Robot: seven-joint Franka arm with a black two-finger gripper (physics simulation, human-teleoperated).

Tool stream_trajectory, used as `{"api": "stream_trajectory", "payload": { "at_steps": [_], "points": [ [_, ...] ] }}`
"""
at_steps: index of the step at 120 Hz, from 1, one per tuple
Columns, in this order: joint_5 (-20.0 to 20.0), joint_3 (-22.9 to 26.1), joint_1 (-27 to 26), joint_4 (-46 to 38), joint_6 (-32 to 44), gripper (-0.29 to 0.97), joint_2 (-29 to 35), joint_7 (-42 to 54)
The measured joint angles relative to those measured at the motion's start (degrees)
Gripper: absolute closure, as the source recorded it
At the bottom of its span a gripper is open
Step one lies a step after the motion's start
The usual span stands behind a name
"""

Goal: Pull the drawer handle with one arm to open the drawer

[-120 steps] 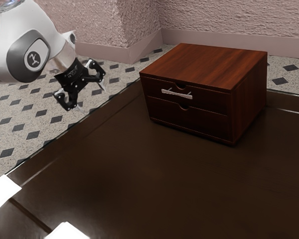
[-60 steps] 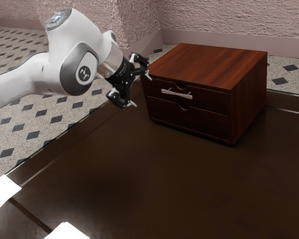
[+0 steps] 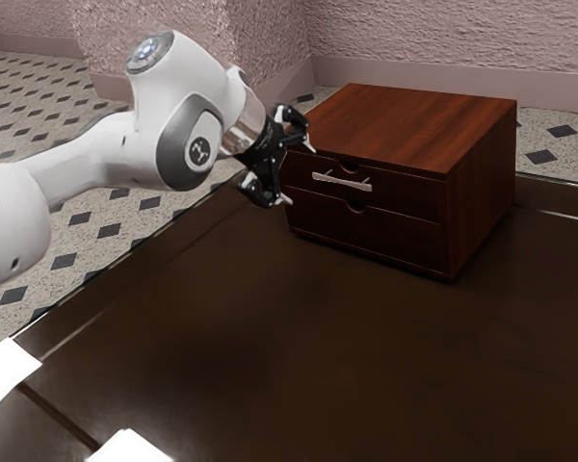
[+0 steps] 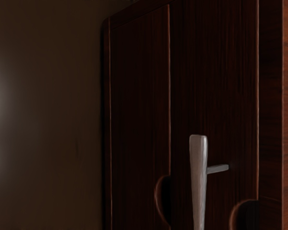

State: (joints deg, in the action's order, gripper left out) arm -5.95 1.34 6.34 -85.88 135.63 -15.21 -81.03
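A small dark wooden cabinet (image 3: 405, 173) with two drawers stands on the dark table. The upper drawer (image 3: 366, 183) carries a silver bar handle (image 3: 341, 179) and sits flush with the cabinet front. My black gripper (image 3: 289, 162) hangs open just off the cabinet's front corner at the exterior view's left, level with the upper drawer and short of the handle. In the wrist view the cabinet front (image 4: 206, 96) looms close, and the silver handle (image 4: 198, 182) stands out from it with one end toward the hand.
The dark table (image 3: 270, 337) stretches wide in front of the cabinet. White flat objects (image 3: 5, 371) lie at its near corner on the exterior view's left. A patterned floor and a textured wall lie behind.
My arm has swung toward the exterior view's right, carrying the gripper from over the floor up to the cabinet's front corner. The drawer has not moved.
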Motion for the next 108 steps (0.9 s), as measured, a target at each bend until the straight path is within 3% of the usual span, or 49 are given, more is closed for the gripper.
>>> {"api": "stream_trajectory", "payload": {
  "at_steps": [40,108],
  "points": [
    [0.1,1.5,-0.1,4.3,0.6,0.04,-4.7,-1.7],
    [0.5,1.9,0.2,8.6,0.7,0.27,-10.0,-2.9]
  ]
}}
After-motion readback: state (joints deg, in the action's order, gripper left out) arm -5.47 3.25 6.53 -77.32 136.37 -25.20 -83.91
